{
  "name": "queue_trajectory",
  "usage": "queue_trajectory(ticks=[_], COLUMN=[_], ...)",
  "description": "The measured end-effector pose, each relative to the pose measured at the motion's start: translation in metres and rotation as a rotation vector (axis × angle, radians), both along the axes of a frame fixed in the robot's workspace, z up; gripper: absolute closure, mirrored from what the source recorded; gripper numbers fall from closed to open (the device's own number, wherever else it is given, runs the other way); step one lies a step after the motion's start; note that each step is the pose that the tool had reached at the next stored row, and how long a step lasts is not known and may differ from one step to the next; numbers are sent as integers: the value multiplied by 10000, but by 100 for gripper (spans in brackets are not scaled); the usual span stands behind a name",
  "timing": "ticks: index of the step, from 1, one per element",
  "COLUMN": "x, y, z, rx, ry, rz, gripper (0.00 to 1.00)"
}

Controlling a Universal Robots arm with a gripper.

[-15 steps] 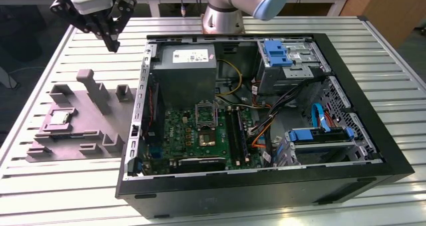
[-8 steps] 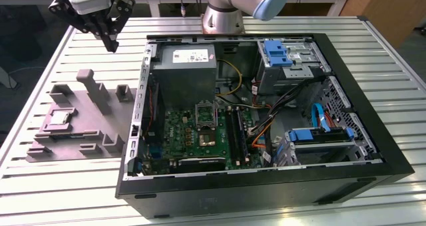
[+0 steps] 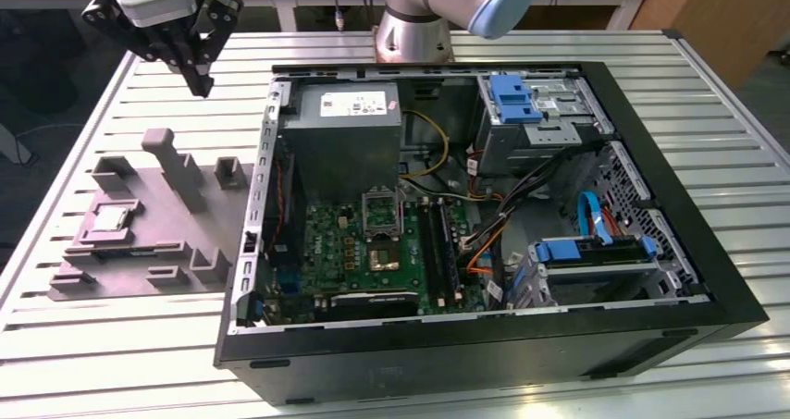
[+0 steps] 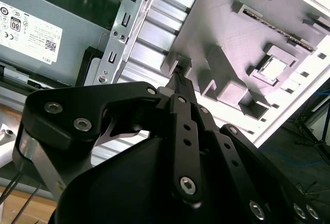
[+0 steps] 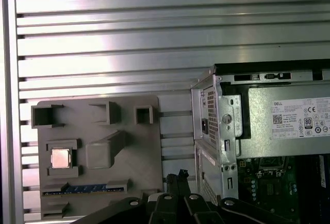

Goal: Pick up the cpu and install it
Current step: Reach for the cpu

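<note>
The cpu is a small silvery square chip lying flat in a recess of the grey-purple tray, on the exterior view's left. Both wrist views show the cpu in that recess too. My gripper hangs high above the table behind the tray, well away from the chip. Its black fingers are shut together with nothing between them. The metal-framed socket with a dark centre sits on the green motherboard inside the open computer case.
A grey power-supply box fills the case's back left corner, with cables and blue drive brackets to its right. The tray carries several raised blocks and a memory stick. The table is slatted aluminium.
</note>
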State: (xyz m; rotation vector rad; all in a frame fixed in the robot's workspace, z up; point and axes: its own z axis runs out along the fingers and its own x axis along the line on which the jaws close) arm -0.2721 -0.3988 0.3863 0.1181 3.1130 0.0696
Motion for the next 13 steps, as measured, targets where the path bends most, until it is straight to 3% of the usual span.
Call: queue_trajectory(ticks=[13], x=[-34], y=[0], z=[0], rx=[0], ry=[0], rz=[0], gripper=[89])
